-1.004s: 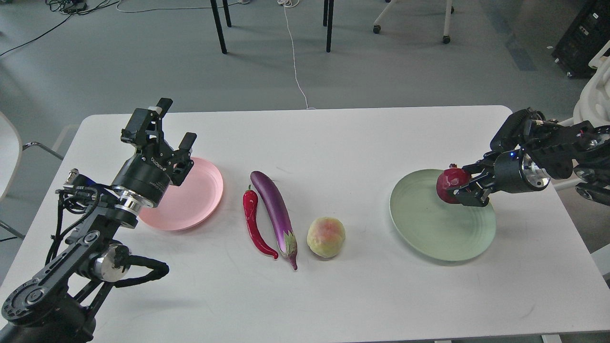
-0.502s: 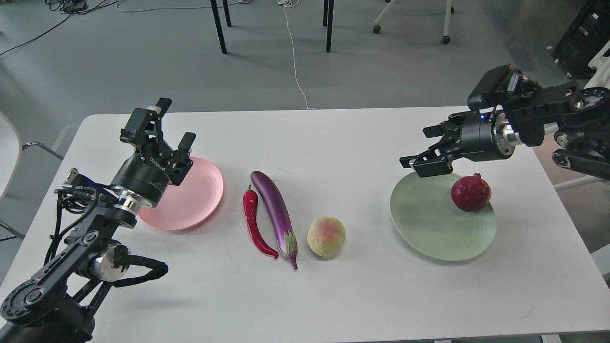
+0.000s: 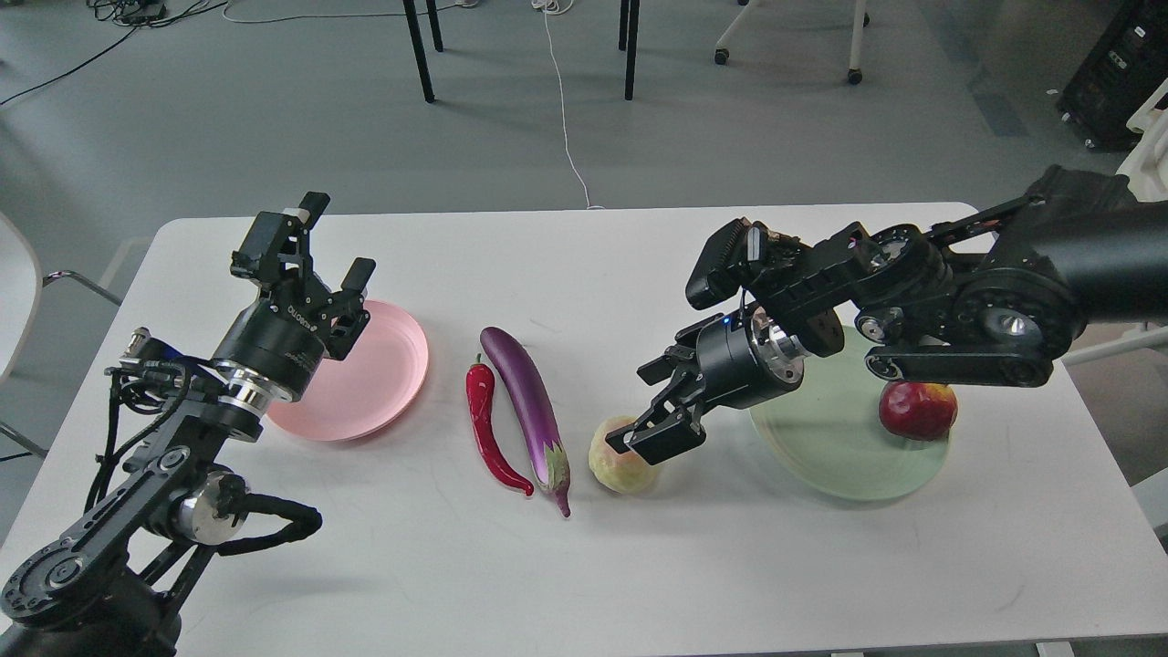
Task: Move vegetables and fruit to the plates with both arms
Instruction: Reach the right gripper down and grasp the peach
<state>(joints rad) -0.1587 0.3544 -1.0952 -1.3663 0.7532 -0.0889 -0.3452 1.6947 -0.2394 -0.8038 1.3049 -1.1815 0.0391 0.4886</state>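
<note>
The yellow-green peach (image 3: pixel 614 467) sits on the white table, partly covered by my right gripper (image 3: pixel 641 409), which is open and hangs just above its right side. The dark-red pomegranate (image 3: pixel 917 411) rests on the pale green plate (image 3: pixel 821 452) near its right rim, with my right arm across the plate's far side. The purple eggplant (image 3: pixel 529 406) and the red chili pepper (image 3: pixel 484 427) lie side by side at the table's middle. My left gripper (image 3: pixel 338 239) is open and empty, raised over the left part of the pink plate (image 3: pixel 374 383).
The white table (image 3: pixel 584 566) ends close behind the arms. On the grey floor beyond are black chair legs (image 3: pixel 630 46), a white cable (image 3: pixel 566 119) and a black case (image 3: pixel 1113 73) at the far right. A white chair (image 3: pixel 14 301) stands at the left edge.
My right gripper let go of the pomegranate on the green plate, rose, then swung left and down to the peach. The pomegranate settled near the plate's right rim. The left arm barely moved.
</note>
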